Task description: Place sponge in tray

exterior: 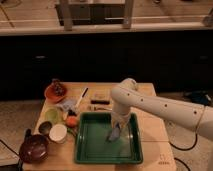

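One gripper (117, 129), clamped narrow on one sponge (113, 135), low inside one tray (94, 146). Alongside, one dark-red bowl (34, 148) on one wooden table (151, 142).

From my station I see a pale wooden desk (152, 141). A large dark-green rectangular plastic tray (95, 148) lies on its front middle. To the tray's left stand a round dark-red bowl (33, 148), a white round cup (58, 133) and a pale green bowl (52, 115). A crumpled whitish-blue wrapper (67, 104) and an orange plate (50, 94) lie farther back. The pincer (115, 133) reaches down into the tray, clamped on a small pale blue-grey sponge (113, 136).
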### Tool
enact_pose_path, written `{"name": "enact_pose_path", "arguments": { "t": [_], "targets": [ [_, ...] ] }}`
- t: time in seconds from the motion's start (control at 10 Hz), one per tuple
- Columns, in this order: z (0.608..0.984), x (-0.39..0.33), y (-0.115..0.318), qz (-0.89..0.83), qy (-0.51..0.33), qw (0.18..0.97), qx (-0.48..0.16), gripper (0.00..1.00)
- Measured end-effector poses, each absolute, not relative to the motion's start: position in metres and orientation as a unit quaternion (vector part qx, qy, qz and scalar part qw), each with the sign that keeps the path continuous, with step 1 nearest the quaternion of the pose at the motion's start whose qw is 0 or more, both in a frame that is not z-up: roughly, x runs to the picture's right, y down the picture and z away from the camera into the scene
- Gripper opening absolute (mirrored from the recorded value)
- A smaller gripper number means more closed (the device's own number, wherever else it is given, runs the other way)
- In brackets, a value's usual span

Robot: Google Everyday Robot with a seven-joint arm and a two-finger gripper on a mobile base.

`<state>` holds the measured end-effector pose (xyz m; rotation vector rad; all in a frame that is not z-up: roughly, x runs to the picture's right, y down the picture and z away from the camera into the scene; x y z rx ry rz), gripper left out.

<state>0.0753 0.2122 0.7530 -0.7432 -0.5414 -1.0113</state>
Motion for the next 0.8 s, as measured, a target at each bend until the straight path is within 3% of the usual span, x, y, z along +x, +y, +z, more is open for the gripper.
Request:
{"name": "enact_pose_path", "arguments": {
  "t": [0.5, 0.7, 0.8],
  "targets": [
    [0.7531, 0.0749, 0.2118, -0.469, -0.251, 0.774, -0.342, 0.1],
    [0.7532, 0.0751, 0.2117, -0.469, -0.251, 0.775, -0.342, 0.23],
    [0.7533, 0.0751, 0.211, -0.469, -0.251, 0.775, -0.342, 0.38]
  ]
}}
